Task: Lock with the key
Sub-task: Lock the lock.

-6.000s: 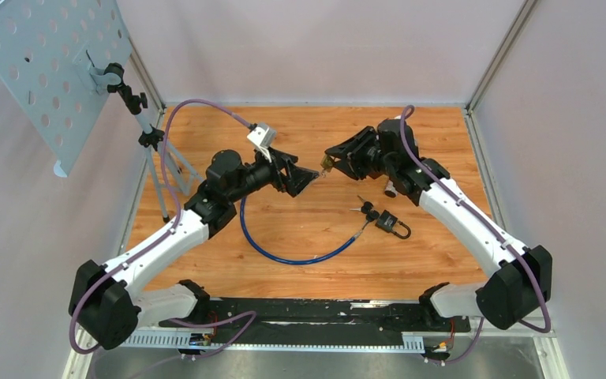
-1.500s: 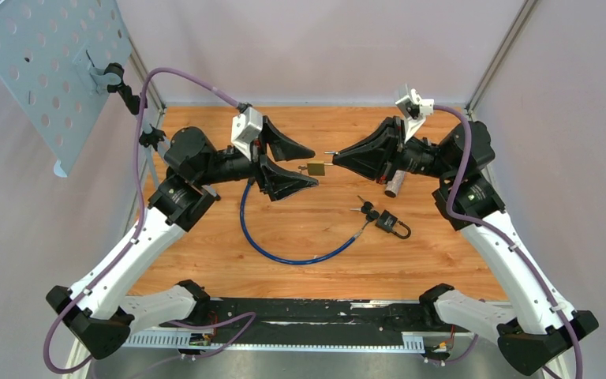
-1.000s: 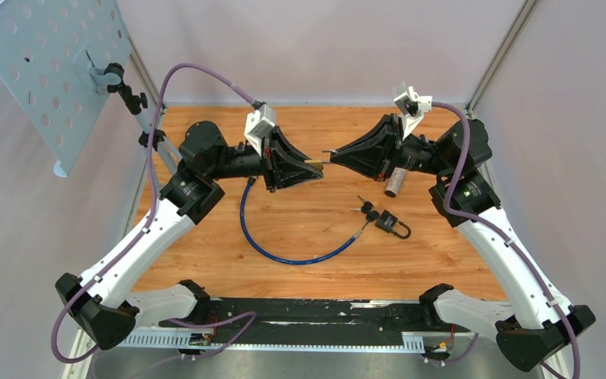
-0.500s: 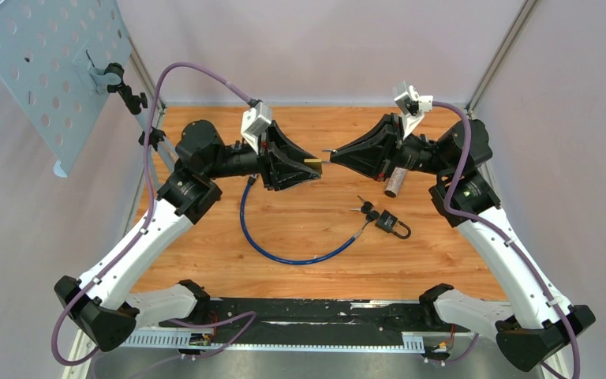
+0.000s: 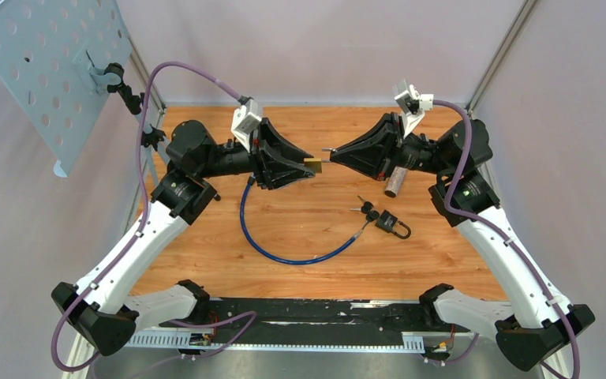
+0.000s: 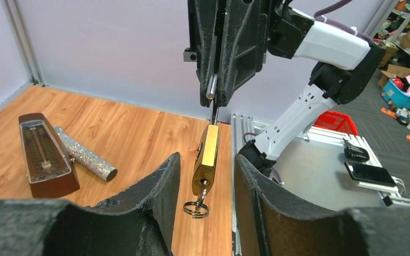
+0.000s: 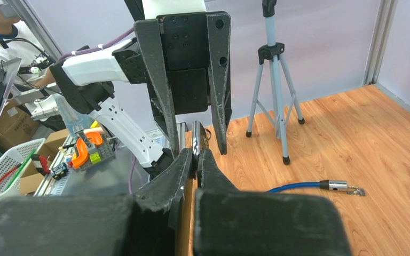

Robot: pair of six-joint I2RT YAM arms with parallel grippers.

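Observation:
A brass padlock hangs in the air over the middle of the table, also seen from above as the padlock. My right gripper is shut on its steel shackle. A key sits in the keyhole at the padlock's free end, with a key ring dangling from it. My left gripper is open, one finger on each side of the padlock's key end, touching neither key nor body. From above, the left gripper faces the right gripper tip to tip.
A black padlock with keys lies on the table at one end of a blue cable. A glittery cylinder and a brown metronome lie at the right rear. A tripod with a perforated plate stands at the left.
My left gripper has partly closed, and the left arm has moved up. The right arm and the padlock have moved up too.

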